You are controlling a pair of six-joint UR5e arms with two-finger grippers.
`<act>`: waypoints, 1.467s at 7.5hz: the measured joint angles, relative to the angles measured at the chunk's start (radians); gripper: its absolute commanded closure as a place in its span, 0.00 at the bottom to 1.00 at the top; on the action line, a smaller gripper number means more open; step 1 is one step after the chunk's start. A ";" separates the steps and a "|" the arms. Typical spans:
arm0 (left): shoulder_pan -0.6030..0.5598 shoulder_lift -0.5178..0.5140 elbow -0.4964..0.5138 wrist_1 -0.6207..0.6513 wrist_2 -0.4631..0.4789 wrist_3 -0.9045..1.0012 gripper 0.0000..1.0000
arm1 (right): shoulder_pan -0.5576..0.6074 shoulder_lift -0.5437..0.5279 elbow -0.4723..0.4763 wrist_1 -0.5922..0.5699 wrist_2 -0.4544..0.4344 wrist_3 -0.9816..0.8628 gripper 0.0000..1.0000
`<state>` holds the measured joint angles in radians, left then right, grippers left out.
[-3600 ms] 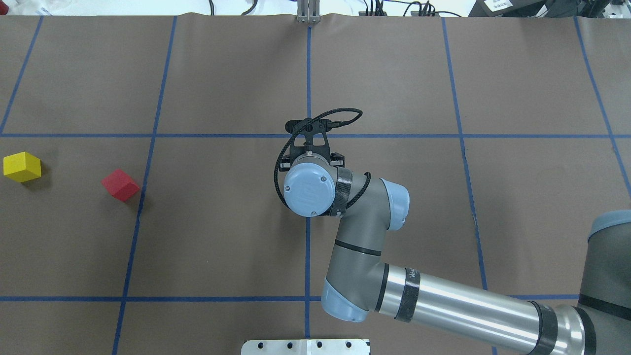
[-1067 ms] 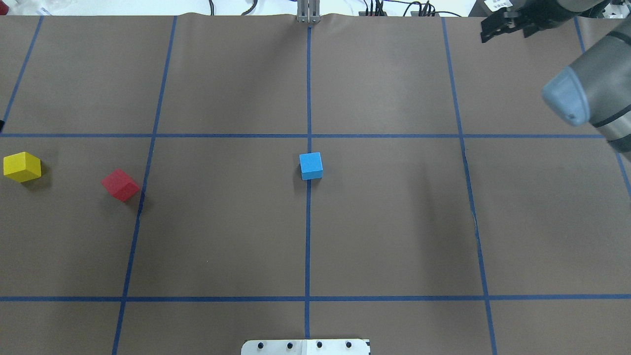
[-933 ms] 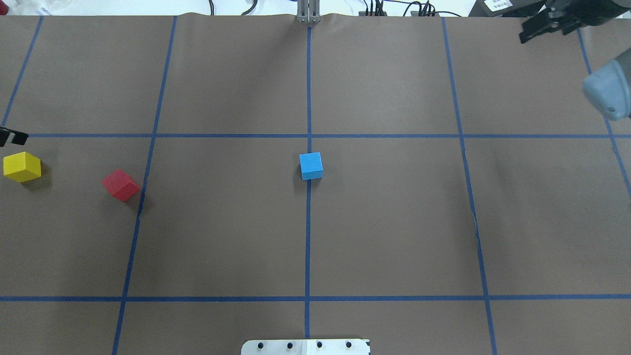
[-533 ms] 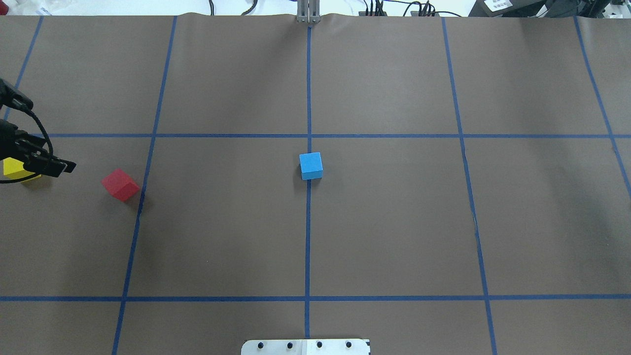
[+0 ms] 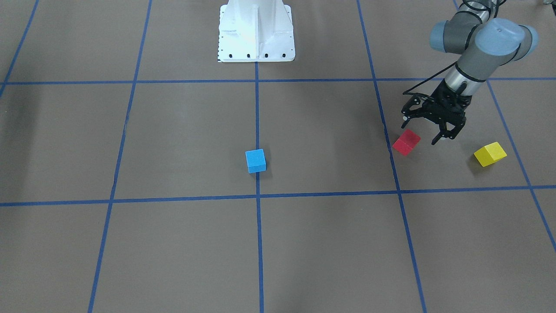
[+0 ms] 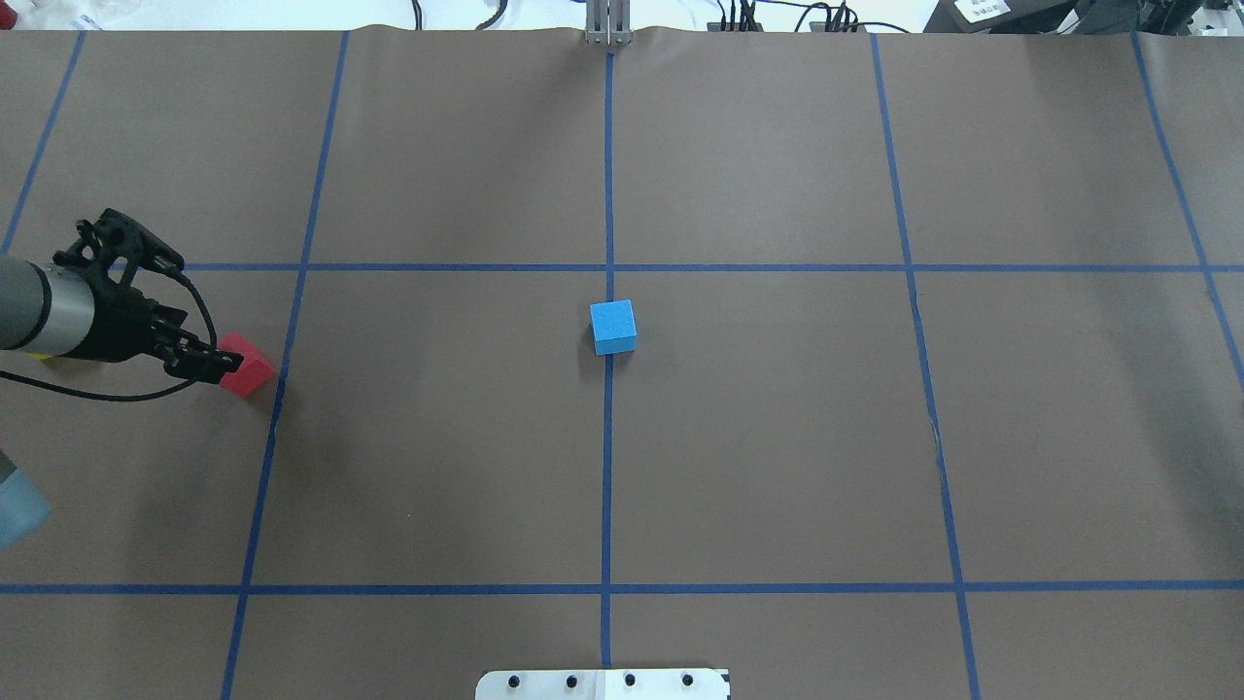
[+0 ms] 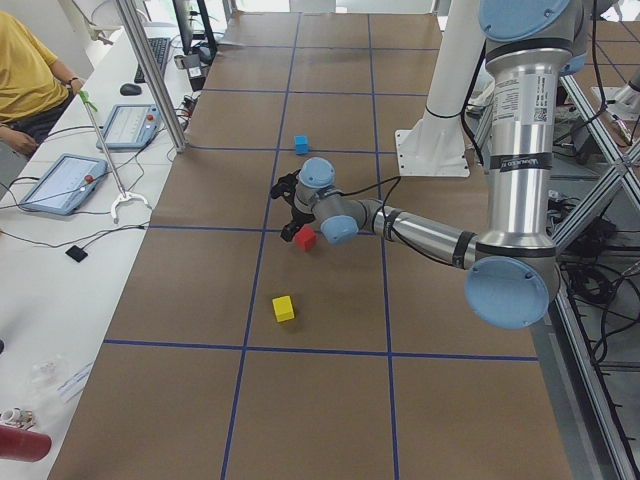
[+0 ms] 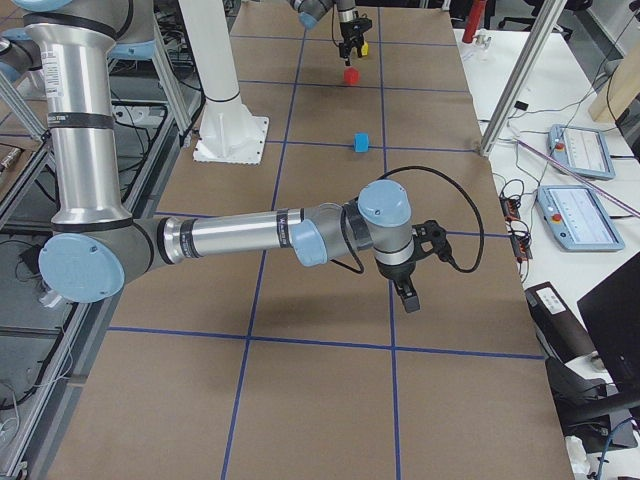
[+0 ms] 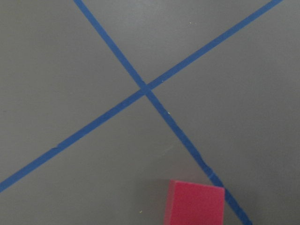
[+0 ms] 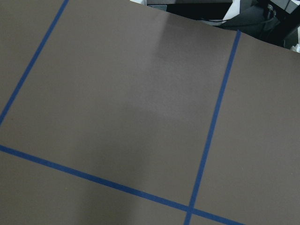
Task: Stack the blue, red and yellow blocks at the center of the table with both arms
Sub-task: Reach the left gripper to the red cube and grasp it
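The blue block (image 5: 255,161) (image 6: 613,327) sits alone at the table's center, on the middle tape line. The red block (image 5: 406,142) (image 6: 248,370) lies on the robot's left side, and it also shows at the bottom of the left wrist view (image 9: 194,202). The yellow block (image 5: 490,154) (image 7: 284,308) lies farther out; in the overhead view my left arm hides it. My left gripper (image 5: 420,130) (image 6: 199,311) is open and empty, hovering just above and beside the red block. My right gripper (image 8: 410,295) shows only in the exterior right view, and it is open.
The white robot base plate (image 5: 256,30) (image 6: 603,683) stands at the robot's edge of the table. Blue tape lines grid the brown surface. A side desk with tablets (image 7: 60,180) and a seated person (image 7: 25,70) lies beyond the far edge.
The right arm left the center and withdrew to the right, out of the overhead view, leaving the blue block there. The left arm came in from the left and moved over to the red block.
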<state>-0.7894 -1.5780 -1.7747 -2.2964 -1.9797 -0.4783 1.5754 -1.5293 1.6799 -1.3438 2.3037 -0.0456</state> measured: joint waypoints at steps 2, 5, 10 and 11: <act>0.034 -0.021 0.043 -0.013 0.031 -0.015 0.01 | 0.001 -0.002 -0.001 0.000 0.000 -0.001 0.00; 0.039 -0.043 0.073 -0.016 0.031 -0.012 0.11 | 0.001 0.000 -0.003 -0.001 0.000 0.001 0.00; 0.045 -0.041 0.078 -0.023 0.027 -0.013 1.00 | 0.002 -0.001 -0.006 0.000 -0.004 0.003 0.00; 0.045 -0.042 0.053 -0.017 0.025 -0.020 1.00 | 0.002 -0.002 -0.009 -0.001 -0.003 0.004 0.00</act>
<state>-0.7442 -1.6196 -1.7220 -2.3138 -1.9550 -0.4983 1.5769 -1.5312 1.6714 -1.3452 2.3008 -0.0412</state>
